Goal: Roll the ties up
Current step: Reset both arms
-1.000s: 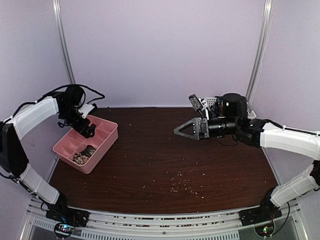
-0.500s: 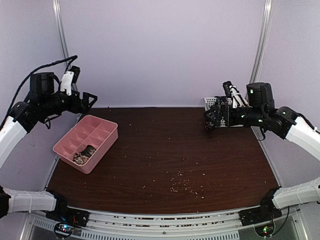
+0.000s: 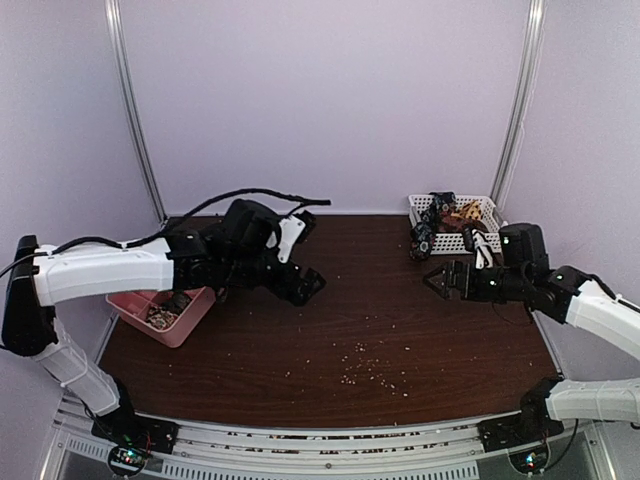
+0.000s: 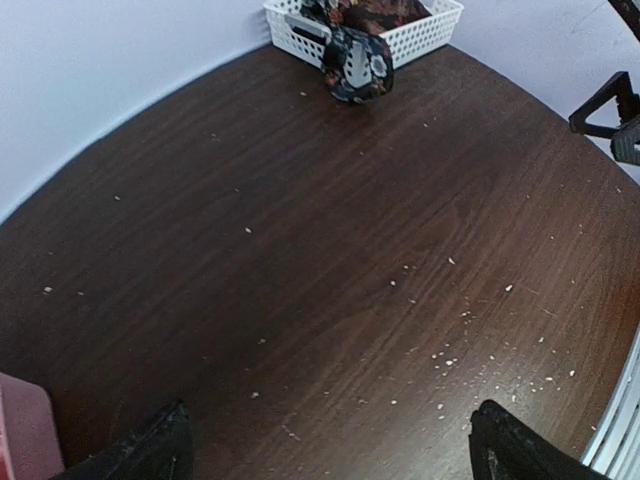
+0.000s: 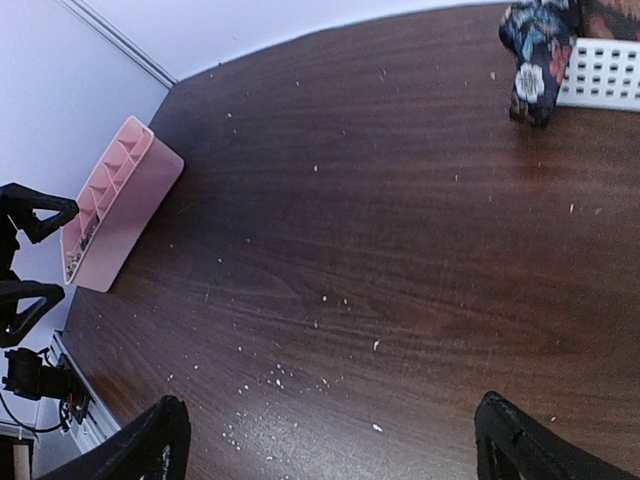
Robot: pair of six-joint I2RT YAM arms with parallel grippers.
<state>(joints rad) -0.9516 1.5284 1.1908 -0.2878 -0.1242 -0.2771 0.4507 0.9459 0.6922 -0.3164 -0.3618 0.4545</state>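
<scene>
The ties are seen heaped in a white basket at the far right corner of the table, with one dark blue floral tie spilling over the basket's front rim so that its folded end rests on the wood. A brownish patterned bundle, possibly a tie already rolled, is glimpsed in a compartment of the pink divided tray at the left edge.

Both end effectors are shown released, fingers spread wide with nothing between them. The left end effector is held over the middle of the table. The right end effector is poised near the basket, just in front of the overhanging tie.

The fabric is judged to be light, limp and rather slick, likely to sag and slide, not hold a shape. The overhanging end is judged the best place to be pinched, across the narrow width and close to the tip, so that the length can be drawn out of the tangle and laid flat. Snagging on the basket's lattice is to be expected. Pale crumbs are scattered across the wood.
</scene>
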